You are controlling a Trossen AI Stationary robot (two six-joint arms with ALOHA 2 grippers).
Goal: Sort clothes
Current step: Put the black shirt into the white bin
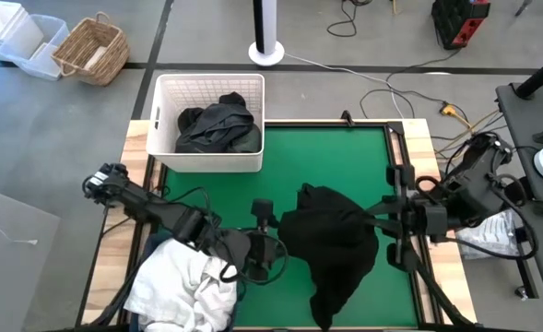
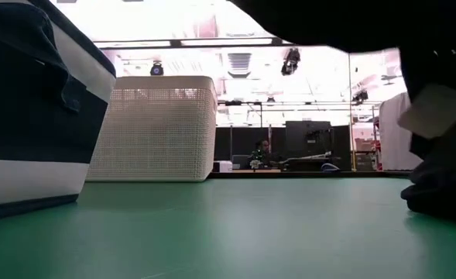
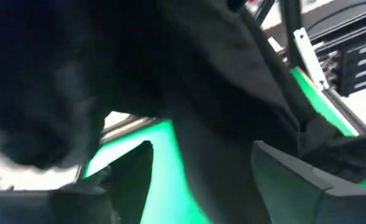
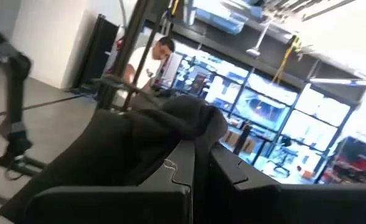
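From above, our right hand [image 1: 374, 219] grips the black garment [image 1: 331, 242] beside the white lattice basket [image 1: 165, 120]; our right wrist view shows it pinched shut, our left hand [image 3: 201, 180] gapes beneath, so basketing probably comes next.

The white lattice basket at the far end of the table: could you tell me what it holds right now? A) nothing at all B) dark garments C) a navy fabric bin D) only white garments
B: in the high view the white lattice basket holds a heap of dark garments, black to dark green, while the white clothes lie piled at the table's near left corner, outside it.
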